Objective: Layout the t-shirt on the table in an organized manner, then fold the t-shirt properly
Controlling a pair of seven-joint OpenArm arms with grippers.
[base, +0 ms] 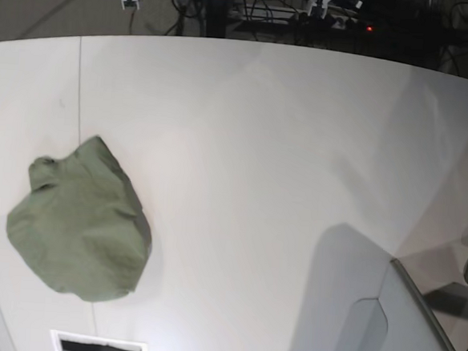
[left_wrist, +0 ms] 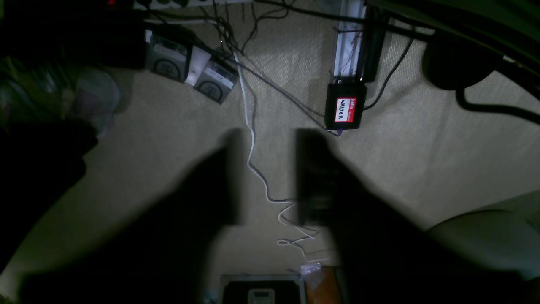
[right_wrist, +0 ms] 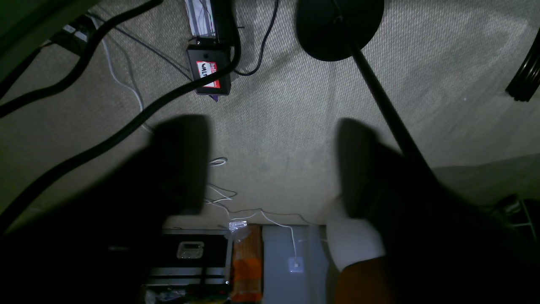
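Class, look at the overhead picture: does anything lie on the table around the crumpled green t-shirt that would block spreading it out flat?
Nothing visible does. The t-shirt lies bunched alone on the table, with bare white surface beside it.

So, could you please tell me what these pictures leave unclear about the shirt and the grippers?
- Olive-green cotton t-shirt, base view: lies bunched on the white table, hiding sleeves and neck.
- Both wrist views: show only dim floor, no shirt.
- Left gripper and right gripper: fingers dark, blurred silhouettes.
- Base view: both grippers appear only partly, at the top edge.
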